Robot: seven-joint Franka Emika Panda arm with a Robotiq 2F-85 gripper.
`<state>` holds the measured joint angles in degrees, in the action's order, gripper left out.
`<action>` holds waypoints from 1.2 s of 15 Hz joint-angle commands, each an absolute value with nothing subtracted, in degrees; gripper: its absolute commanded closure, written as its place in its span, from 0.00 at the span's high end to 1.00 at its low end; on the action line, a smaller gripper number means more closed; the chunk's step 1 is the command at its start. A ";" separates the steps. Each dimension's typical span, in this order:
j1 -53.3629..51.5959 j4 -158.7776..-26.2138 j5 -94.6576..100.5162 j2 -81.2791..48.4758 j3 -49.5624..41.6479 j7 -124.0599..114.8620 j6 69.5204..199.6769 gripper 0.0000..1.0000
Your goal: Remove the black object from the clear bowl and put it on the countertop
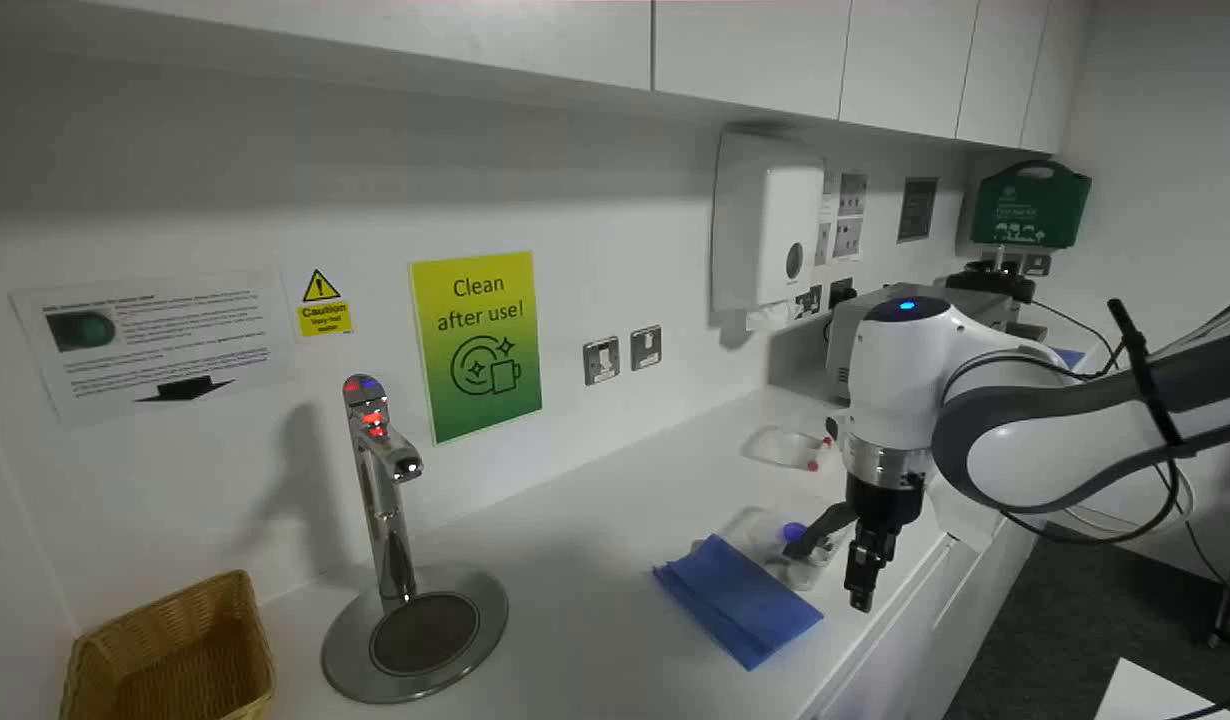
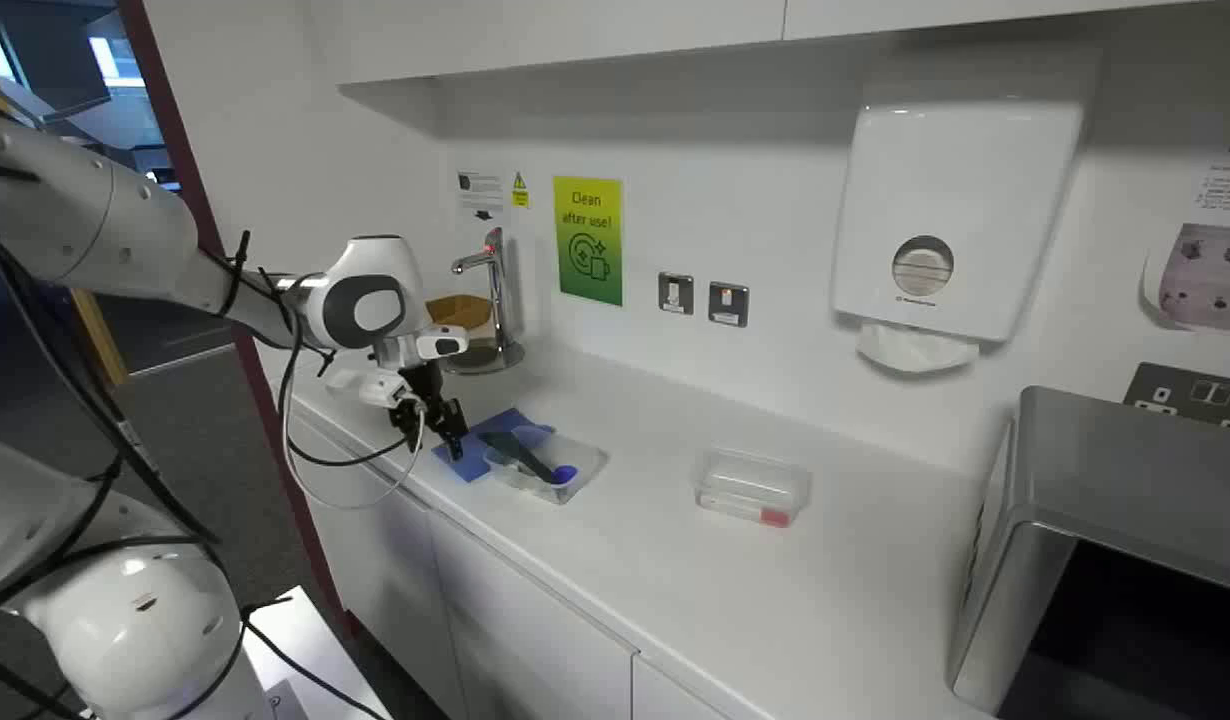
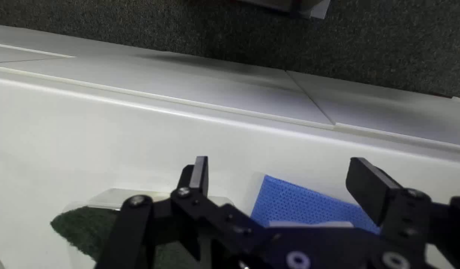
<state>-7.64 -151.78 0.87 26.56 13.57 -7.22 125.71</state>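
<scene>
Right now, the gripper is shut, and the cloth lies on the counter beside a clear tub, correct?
Not quite: the gripper is open, not shut; the wrist view shows its fingers well apart. The cloth does lie on the counter beside a clear tub.

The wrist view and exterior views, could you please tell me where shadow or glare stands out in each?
In the wrist view, a bright streak along the edge of the countertop, with dark floor beyond; in an exterior view, the tap casts a soft shadow on the wall; in both exterior views, a darker band beneath the overhead cabinets.
</scene>
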 commanded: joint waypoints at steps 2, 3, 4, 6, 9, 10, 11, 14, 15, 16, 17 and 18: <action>-8.43 -151.71 1.30 26.35 12.80 -7.56 125.59 1.00; -8.43 -151.71 1.30 26.35 12.80 -7.56 125.60 1.00; -8.43 -151.71 1.30 26.35 12.80 -7.56 125.60 1.00; -8.76 -151.82 1.60 26.85 12.50 -5.97 125.98 1.00; -7.80 -151.42 7.16 28.45 13.18 -4.55 125.75 1.00; -7.56 -151.22 9.47 28.79 13.15 -3.77 125.73 1.00; -7.77 -150.91 11.47 29.39 12.87 -2.21 125.45 1.00; -8.47 -150.17 16.59 30.79 12.06 3.51 125.71 1.00; -8.82 -149.86 17.78 31.14 11.80 5.58 125.95 1.00; -9.37 -149.64 18.52 31.40 11.40 7.92 126.42 1.00; -10.12 -149.45 18.68 31.60 10.89 10.45 126.90 1.00; -10.93 -149.43 18.46 31.63 10.27 13.07 127.50 1.00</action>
<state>-8.41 -149.73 16.96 30.14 12.64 6.22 125.84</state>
